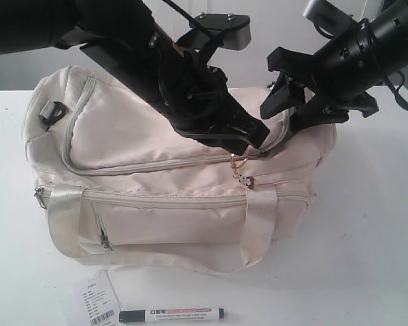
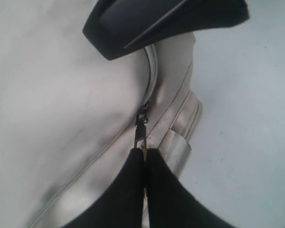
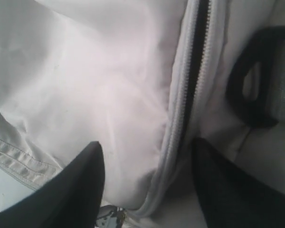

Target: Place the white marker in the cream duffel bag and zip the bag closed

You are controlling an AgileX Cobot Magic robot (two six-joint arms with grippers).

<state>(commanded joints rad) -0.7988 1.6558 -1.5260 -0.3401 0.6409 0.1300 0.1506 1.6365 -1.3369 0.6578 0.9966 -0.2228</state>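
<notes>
The cream duffel bag (image 1: pixel 156 183) lies on the white table. The white marker (image 1: pixel 171 314) rests on the table in front of the bag, apart from both grippers. My left gripper (image 1: pixel 253 140) sits on the bag's top right and is shut on the main zipper's pull (image 2: pixel 141 126); a gold charm (image 1: pixel 239 161) hangs just below it. In the left wrist view the left gripper (image 2: pixel 145 152) pinches that pull tight. My right gripper (image 1: pixel 283 92) is open over the bag's right end. In the right wrist view the right gripper (image 3: pixel 147 154) straddles a zipper (image 3: pixel 195 71) with a dark gap.
A white paper barcode tag (image 1: pixel 95 302) lies left of the marker at the table's front edge. A cream strap handle (image 1: pixel 258 227) hangs over the bag's front. Bare white table (image 1: pixel 374 224) extends to the bag's right.
</notes>
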